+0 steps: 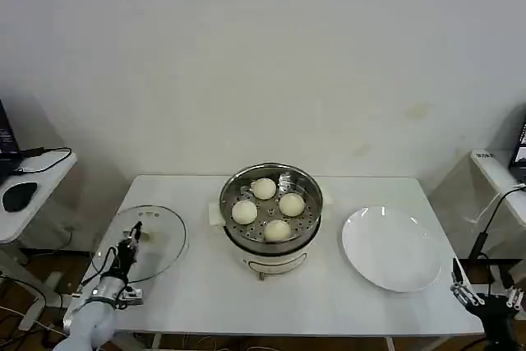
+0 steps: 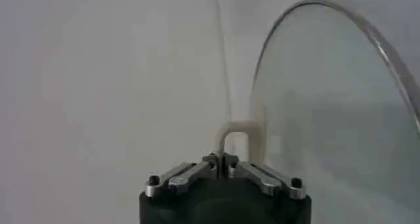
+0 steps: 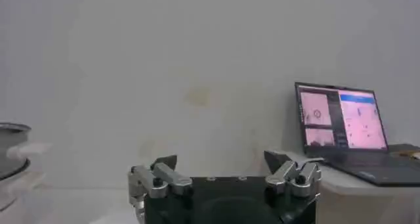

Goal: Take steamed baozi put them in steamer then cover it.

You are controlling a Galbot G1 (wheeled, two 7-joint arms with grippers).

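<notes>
Buns [image 1: 269, 209] sat in steamer [image 1: 306, 183]; left gripper [image 1: 133, 238] clamped lid [image 1: 160, 244] handle; right gripper [image 1: 482, 295] spread wide, idle.

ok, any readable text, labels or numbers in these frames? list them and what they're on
Nothing can be read.
Laptop on the side desk in the right wrist view: screen shows windows with coloured panels, text too small to read.
Steamer, steamed baozi, cover, white plate, table: no print or labels visible.
Left gripper and right gripper: no markings visible.
</notes>
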